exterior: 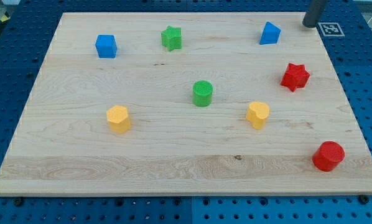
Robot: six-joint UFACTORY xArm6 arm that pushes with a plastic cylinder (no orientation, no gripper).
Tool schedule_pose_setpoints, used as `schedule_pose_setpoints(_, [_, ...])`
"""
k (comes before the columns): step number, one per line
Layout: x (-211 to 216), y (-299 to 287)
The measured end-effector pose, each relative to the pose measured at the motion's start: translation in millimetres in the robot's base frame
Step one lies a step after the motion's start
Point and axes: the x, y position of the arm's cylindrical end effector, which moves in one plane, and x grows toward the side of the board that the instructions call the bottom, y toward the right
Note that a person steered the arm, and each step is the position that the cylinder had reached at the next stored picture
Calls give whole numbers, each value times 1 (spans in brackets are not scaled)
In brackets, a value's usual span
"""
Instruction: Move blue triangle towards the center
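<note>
Wooden board [173, 155] on blue pegboard: the blue triangle [269, 33] sits near the view's top right. My tip [309, 25], a bare rod with no pincer, waits just right of it; best approach from the top-right, pushing toward the green cylinder [202, 93].

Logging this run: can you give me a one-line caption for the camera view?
My tip sits at the board's top right, apart from the blue triangle, which is not yet moved toward the central green cylinder.

The table [173, 149] is pale wood with visible grain, smooth and matt. The blocks look like matt plastic with fine ridged layers, plainest on the green cylinder [202, 93]. My tip [310, 23] belongs to a dark, dull rod.
</note>
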Motion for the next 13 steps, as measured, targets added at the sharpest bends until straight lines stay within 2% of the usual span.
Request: schedule_pose_setpoints(13, [30, -82])
